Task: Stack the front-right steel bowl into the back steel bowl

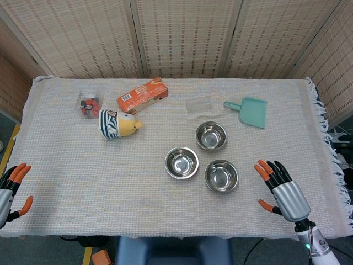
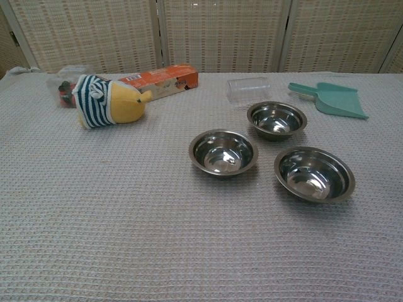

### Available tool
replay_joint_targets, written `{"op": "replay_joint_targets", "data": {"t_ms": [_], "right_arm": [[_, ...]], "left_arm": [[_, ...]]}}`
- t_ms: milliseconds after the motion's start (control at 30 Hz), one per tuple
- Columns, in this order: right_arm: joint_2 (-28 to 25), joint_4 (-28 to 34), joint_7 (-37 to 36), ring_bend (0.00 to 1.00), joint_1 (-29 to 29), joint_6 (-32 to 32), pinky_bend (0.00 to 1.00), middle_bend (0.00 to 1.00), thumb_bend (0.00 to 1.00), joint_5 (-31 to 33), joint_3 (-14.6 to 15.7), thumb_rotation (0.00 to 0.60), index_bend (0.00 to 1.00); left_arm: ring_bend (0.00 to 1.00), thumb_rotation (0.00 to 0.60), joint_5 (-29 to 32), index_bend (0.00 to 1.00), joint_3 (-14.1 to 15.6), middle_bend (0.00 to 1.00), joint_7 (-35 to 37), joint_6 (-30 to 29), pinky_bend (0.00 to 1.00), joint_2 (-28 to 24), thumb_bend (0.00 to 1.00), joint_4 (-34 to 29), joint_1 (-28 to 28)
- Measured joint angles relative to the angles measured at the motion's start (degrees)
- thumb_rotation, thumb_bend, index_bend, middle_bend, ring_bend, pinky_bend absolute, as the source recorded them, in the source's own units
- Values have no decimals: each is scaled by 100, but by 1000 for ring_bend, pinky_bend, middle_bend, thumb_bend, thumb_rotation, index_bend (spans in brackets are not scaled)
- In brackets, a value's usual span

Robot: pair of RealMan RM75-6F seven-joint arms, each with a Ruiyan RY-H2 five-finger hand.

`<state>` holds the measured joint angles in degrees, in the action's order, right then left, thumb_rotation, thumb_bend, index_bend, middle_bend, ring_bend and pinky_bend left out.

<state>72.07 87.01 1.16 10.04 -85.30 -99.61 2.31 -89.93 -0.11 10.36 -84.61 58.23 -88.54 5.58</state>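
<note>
Bowls sit untouched, three steel ones clustered right of the table (image 1: 66, 165) centre: front-right bowl (image 1: 222, 175) nearest the right hand, back bowl (image 1: 211, 135) just behind it toward the far edge, third bowl (image 1: 181, 162) to the left of both, all upright, close together but apart. Right hand (image 1: 280, 187) hovers near the front-right edge, fingers (image 1: 265, 168) spread apart, holding nothing, well short of the target bowl. Left hand (image 1: 12, 190) at the front-left edge, fingers apart, empty, well apart from everything. Task looks not started. Risks, as a guess: rim is thin and shiny, so fingers could slip or tip the bowl on the pinch; the third bowl sits close, so a sideways reach could knock it; picking the wrong bowl is easy since all three look alike; a clear cup (image 1: 199, 104) lying on its side just behind the back bowl could get bumped and roll on the drop. Also on the table: teal dustpan (image 1: 251, 112) back right, orange box (image 1: 142, 95), striped plush toy (image 1: 117, 123), small packet (image 1: 89, 104) back left. Head view shows both hands and the whole layout; chest view shows neither hand but gives bowl depth and the gaps between rims better.
</note>
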Motion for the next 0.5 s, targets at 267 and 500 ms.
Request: {"op": "replay_joint_targets", "data": {"t_ms": [267,500], "right_arm": [[85,-51,155,0,15,71,0,0,50,-54,37,600,1],[279,-104,803,0,228,429,0,0,119,-154,0,600,242]], "left_arm": [[0,600,-28,0,6,0,85,153,179,32,459,23,103],[0,600,-74,0,20,0,196,158,179,16,460,31,136]]}}
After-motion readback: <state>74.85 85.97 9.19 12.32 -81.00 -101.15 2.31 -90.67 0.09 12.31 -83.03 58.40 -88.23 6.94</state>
